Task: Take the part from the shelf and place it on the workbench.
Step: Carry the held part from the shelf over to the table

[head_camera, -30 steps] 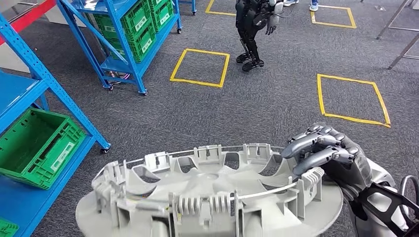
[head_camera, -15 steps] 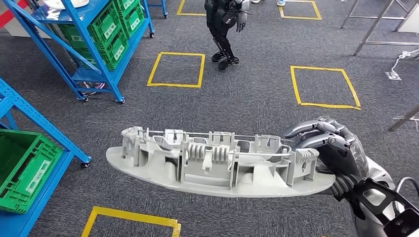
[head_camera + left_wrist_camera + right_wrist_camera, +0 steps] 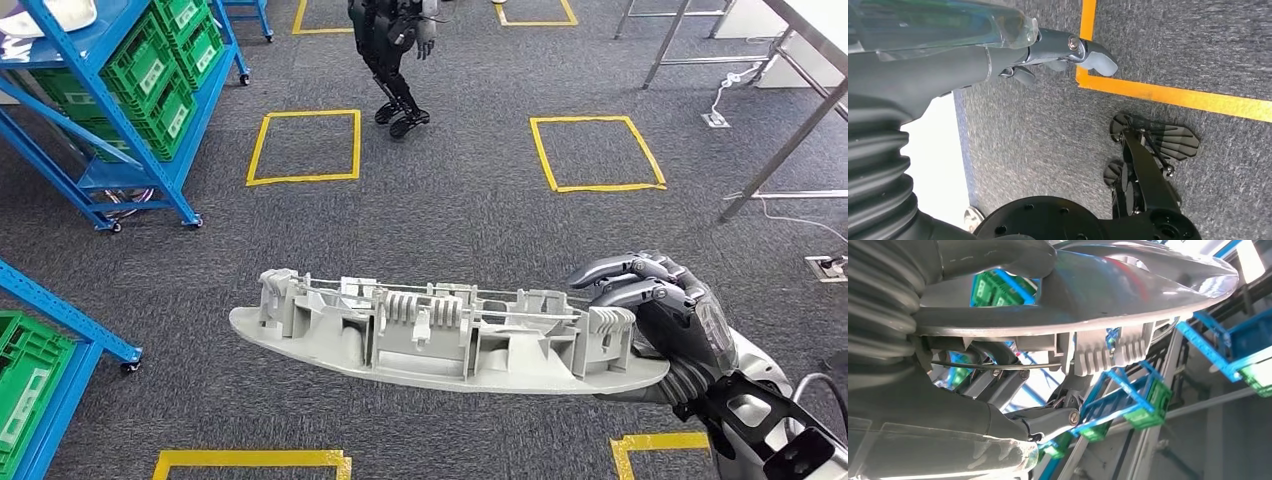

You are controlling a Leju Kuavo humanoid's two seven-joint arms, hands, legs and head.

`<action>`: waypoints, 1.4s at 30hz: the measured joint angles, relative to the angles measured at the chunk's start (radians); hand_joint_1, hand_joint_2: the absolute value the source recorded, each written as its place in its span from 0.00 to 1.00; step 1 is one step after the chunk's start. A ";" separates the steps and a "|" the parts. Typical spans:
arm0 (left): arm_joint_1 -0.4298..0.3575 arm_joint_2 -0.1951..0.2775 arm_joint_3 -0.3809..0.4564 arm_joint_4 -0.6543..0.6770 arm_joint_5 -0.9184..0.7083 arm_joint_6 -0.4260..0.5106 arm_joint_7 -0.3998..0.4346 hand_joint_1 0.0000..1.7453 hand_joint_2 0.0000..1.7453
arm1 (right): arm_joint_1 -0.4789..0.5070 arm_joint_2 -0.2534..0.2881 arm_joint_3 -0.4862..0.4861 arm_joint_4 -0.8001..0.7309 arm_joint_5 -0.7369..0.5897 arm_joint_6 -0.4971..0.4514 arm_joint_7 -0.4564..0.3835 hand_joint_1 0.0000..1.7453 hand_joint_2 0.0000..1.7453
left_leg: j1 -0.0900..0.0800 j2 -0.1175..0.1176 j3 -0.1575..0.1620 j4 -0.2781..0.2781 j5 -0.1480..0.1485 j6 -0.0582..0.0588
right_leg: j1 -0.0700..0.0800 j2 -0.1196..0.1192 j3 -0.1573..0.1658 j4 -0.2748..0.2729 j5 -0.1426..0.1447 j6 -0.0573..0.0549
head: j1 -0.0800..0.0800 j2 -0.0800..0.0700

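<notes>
Gripping the grey plastic part [image 3: 440, 335] at its right end, the right hand [image 3: 655, 310] has its dark fingers [image 3: 625, 270] curled over the raised ribs on top while the thumb sits under the rim. The part is a round, shallow disc seen almost edge-on, lying nearly level in the air above the grey carpet [image 3: 450, 220], its ribbed inner side up and its smooth face down. In the right wrist view the same part [image 3: 1108, 285] crosses above the fingers, its ribbed clips showing against the blue shelf frames [image 3: 1213, 345].

The left hand [image 3: 998, 55] hangs above the carpet with nothing in it; how far its fingers are spread I cannot tell.

On the far left stands a blue shelf [image 3: 110, 110] holding green crates [image 3: 165, 75]. Yellow tape squares [image 3: 595, 152] mark the floor. Another dark robot [image 3: 392, 60] stands farther off, and the legs of a metal table [image 3: 790, 140] show at the far right.
</notes>
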 joint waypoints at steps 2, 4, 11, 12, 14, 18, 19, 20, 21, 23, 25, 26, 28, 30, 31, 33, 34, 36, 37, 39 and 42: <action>-0.001 0.004 0.000 0.000 -0.001 0.000 0.002 0.00 1.00 | 0.001 -0.006 -0.001 0.000 0.000 0.000 0.001 1.00 1.00 | -0.001 0.015 0.002 0.002 -0.003 -0.008 | 0.003 0.012 0.001 -0.008 0.002 -0.011 | -0.001 0.000; -0.003 0.005 0.000 0.000 0.001 0.000 0.002 0.00 1.00 | 0.000 -0.013 -0.003 -0.002 -0.001 0.001 0.004 1.00 1.00 | 0.003 0.004 -0.003 0.013 -0.015 -0.018 | 0.001 0.031 -0.002 -0.008 0.006 -0.022 | -0.001 0.000; 0.002 0.003 0.016 0.000 0.020 0.014 -0.001 0.00 1.00 | -0.003 -0.014 -0.001 0.000 -0.002 0.012 0.005 1.00 1.00 | 0.009 -0.087 -0.141 0.286 -0.116 -0.025 | 0.001 0.101 -0.007 -0.009 0.014 -0.040 | -0.004 0.000; 0.002 0.002 0.017 0.000 0.019 0.016 0.001 0.00 1.00 | -0.003 -0.012 0.000 0.000 0.001 0.012 0.004 1.00 1.00 | 0.009 -0.093 -0.115 0.227 -0.079 -0.022 | 0.001 0.113 -0.005 -0.009 0.014 -0.040 | -0.004 0.000; 0.003 0.002 0.018 0.000 0.017 0.019 0.005 0.00 1.00 | -0.007 -0.008 0.002 0.001 0.008 0.010 0.002 1.00 1.00 | 0.010 -0.132 -0.045 0.080 -0.018 -0.015 | 0.001 0.134 -0.005 -0.008 0.015 -0.036 | -0.004 0.000; 0.003 0.014 0.027 -0.002 0.021 0.036 0.011 0.00 1.00 | -0.012 0.003 0.008 0.005 0.031 -0.008 0.003 1.00 1.00 | 0.006 -0.142 -0.008 0.003 -0.005 -0.005 | -0.005 0.173 -0.019 -0.011 0.024 -0.012 | -0.004 0.000; 0.002 0.019 0.028 -0.003 0.021 0.044 0.013 0.00 1.00 | -0.011 0.004 0.011 0.006 0.036 -0.014 0.003 1.00 1.00 | 0.007 -0.132 -0.005 -0.001 -0.001 0.000 | -0.005 0.169 -0.024 -0.007 0.022 -0.007 | -0.003 0.000; 0.003 0.024 0.030 -0.004 0.021 0.050 0.014 0.00 1.00 | -0.011 0.005 0.013 0.006 0.042 -0.021 0.003 1.00 1.00 | 0.008 -0.121 -0.002 -0.006 0.003 0.006 | -0.004 0.153 -0.034 0.010 0.011 -0.003 | -0.001 0.000; 0.004 0.029 0.032 -0.005 0.021 0.057 0.015 0.00 1.00 | -0.010 0.006 0.015 0.006 0.046 -0.027 0.003 1.00 1.00 | 0.010 -0.108 0.001 -0.011 0.006 0.011 | -0.003 0.129 -0.053 0.048 -0.012 0.000 | 0.000 0.000; 0.008 0.038 0.037 -0.005 0.021 0.066 0.018 0.00 1.00 | -0.005 0.009 0.020 0.006 0.053 -0.037 0.003 1.00 1.00 | 0.009 -0.083 0.000 -0.012 0.007 0.015 | -0.002 0.082 -0.112 0.176 -0.076 0.006 | 0.003 0.000; 0.011 0.046 0.042 -0.005 0.021 0.069 0.020 0.00 1.00 | 0.003 0.012 0.026 0.007 0.056 -0.044 0.003 1.00 1.00 | 0.008 -0.058 -0.001 -0.011 0.006 0.016 | -0.004 0.068 -0.157 0.276 -0.110 0.011 | 0.003 0.000; 0.011 0.048 0.044 -0.005 0.021 0.068 0.020 0.00 1.00 | 0.007 0.013 0.028 0.008 0.058 -0.045 0.003 1.00 1.00 | 0.008 -0.046 -0.001 -0.011 0.005 0.016 | -0.005 0.065 -0.155 0.276 -0.102 0.012 | 0.003 0.000; 0.011 0.050 0.045 -0.005 0.021 0.064 0.015 0.00 1.00 | 0.010 0.013 0.033 0.008 0.062 -0.047 0.001 1.00 1.00 | 0.008 -0.025 0.002 -0.008 0.001 0.011 | -0.006 0.047 -0.097 0.170 -0.047 0.012 | 0.003 0.000; 0.011 0.053 0.047 -0.006 0.021 0.059 0.005 0.00 1.00 | 0.011 0.018 0.039 0.010 0.069 -0.051 -0.006 1.00 1.00 | 0.004 -0.008 0.003 -0.001 -0.007 0.000 | -0.003 0.016 -0.028 0.041 -0.004 0.006 | 0.003 0.000; 0.011 0.053 0.049 -0.006 0.021 0.057 0.000 0.00 1.00 | 0.013 0.021 0.043 0.012 0.074 -0.055 -0.009 1.00 1.00 | 0.002 -0.001 0.003 0.002 -0.010 -0.005 | -0.001 0.009 -0.011 0.009 0.004 0.001 | 0.002 0.000; 0.010 0.053 0.051 -0.007 0.022 0.054 -0.006 0.00 1.00 | 0.018 0.028 0.048 0.015 0.081 -0.062 -0.012 1.00 1.00 | 0.000 0.015 0.004 0.005 -0.014 -0.013 | 0.002 0.022 -0.010 0.001 0.005 -0.014 | 0.000 0.000; 0.009 0.053 0.052 -0.007 0.022 0.054 -0.007 0.00 1.00 | 0.019 0.030 0.051 0.016 0.083 -0.063 -0.013 1.00 1.00 | 0.002 0.013 0.002 0.007 -0.016 -0.018 | 0.001 0.031 -0.012 0.001 0.006 -0.020 | 0.000 0.000; 0.007 0.052 0.052 -0.008 0.022 0.054 -0.009 0.00 1.00 | 0.020 0.032 0.054 0.016 0.085 -0.065 -0.013 1.00 1.00 | 0.007 -0.025 -0.014 0.043 -0.045 -0.029 | -0.002 0.047 -0.013 -0.001 0.010 -0.031 | -0.001 0.000; 0.007 0.052 0.053 -0.008 0.022 0.054 -0.010 0.00 1.00 | 0.020 0.034 0.055 0.016 0.085 -0.065 -0.014 1.00 1.00 | 0.009 -0.052 -0.037 0.090 -0.073 -0.034 | -0.004 0.054 -0.014 -0.002 0.012 -0.036 | -0.001 0.000; 0.010 0.051 0.055 -0.008 0.022 0.054 -0.010 0.00 1.00 | 0.021 0.039 0.059 0.017 0.085 -0.065 -0.014 1.00 1.00 | 0.010 -0.081 -0.105 0.229 -0.135 -0.036 | -0.003 0.072 -0.018 -0.001 0.014 -0.042 | -0.002 0.000; 0.011 0.049 0.058 -0.007 0.022 0.054 -0.012 0.00 1.00 | 0.023 0.042 0.064 0.021 0.084 -0.066 -0.014 1.00 1.00 | 0.010 -0.086 -0.140 0.285 -0.125 -0.031 | -0.001 0.103 -0.019 -0.001 0.017 -0.044 | -0.002 0.000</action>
